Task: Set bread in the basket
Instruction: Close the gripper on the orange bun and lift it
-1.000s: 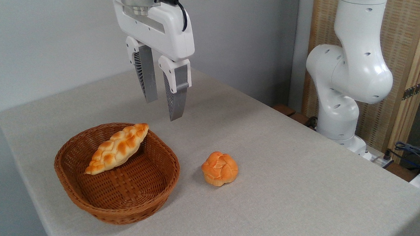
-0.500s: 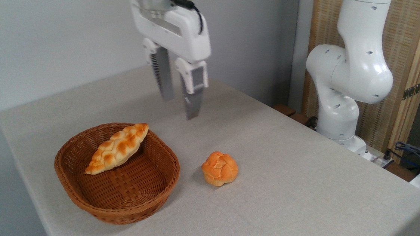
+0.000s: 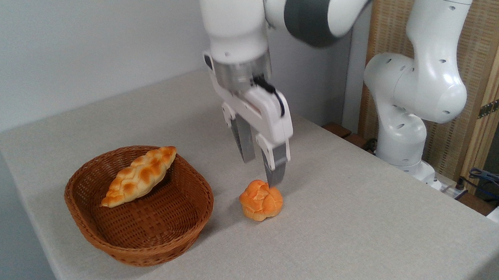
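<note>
Hanging just above and behind the bread [image 3: 261, 199], the tool [image 3: 261, 172] points down with its two fingers [image 3: 276, 165] spread wide and nothing between them; the nearer fingertip ends right at the bun's upper back edge, though whether it touches cannot be told from this angle. The bread, a small round orange-golden bun with a knotted top, sits on the grey tabletop [image 3: 357, 237], just to the right of the basket [image 3: 135, 233] and apart from its rim. The basket is a brown woven oval with low sides, standing near the tabletop's front-left corner. A long pointed braided loaf [image 3: 140, 176] lies in it, slanting from the front-left of the bowl up to the back rim, where its tip rests; the nearer half of the basket floor is bare weave. Between bun and basket only bare cloth shows. The white arm [image 3: 241, 23] comes down from the top of the view, and its base [image 3: 408, 108] stands beyond the tabletop's far right edge, before a slatted wooden screen [image 3: 483, 60]. Some cables [image 3: 495, 181] lie at the far right.
</note>
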Robot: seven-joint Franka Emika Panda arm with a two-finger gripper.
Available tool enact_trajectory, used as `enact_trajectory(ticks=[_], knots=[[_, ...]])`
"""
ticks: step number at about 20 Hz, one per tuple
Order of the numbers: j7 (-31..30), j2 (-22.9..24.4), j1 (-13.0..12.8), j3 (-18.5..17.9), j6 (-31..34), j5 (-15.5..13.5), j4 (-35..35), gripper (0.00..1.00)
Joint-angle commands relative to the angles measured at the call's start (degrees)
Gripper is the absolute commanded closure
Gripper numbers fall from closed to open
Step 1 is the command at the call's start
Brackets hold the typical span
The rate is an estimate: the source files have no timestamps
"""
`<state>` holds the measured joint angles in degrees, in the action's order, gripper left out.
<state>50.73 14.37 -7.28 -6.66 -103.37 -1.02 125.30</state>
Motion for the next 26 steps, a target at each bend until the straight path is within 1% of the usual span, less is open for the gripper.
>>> enact_trajectory(ticks=[1, 3, 7, 8, 9, 11, 12, 13, 16, 18, 26], knots=[[0.9, 0.8, -0.3, -0.3, -6.6, 3.2, 6.3, 0.0], [0.9, 0.8, -0.4, -0.2, -8.9, 3.5, 8.6, 0.0], [1.0, 0.1, -0.7, -0.2, -9.1, 3.5, 9.3, 0.0], [1.0, -0.1, -0.7, -0.2, -9.1, 3.5, 9.3, 0.02], [1.0, -0.6, -0.7, -0.2, -9.1, 3.5, 9.3, 0.14], [1.1, -1.5, -0.8, -0.2, -9.5, 3.6, 9.3, 0.43], [2.0, -1.7, -1.1, -0.2, -10.1, 3.6, 9.3, 0.52], [2.4, -1.8, -1.3, -0.2, -11.1, 3.6, 9.3, 0.63], [2.4, -2.6, -1.6, -0.2, -11.9, 3.5, 9.3, 0.87], [2.3, -2.8, -1.6, -0.2, -11.9, 3.5, 9.3, 0.98], [2.4, -2.8, -1.6, -0.2, -11.2, 3.5, 9.0, 0.98]])
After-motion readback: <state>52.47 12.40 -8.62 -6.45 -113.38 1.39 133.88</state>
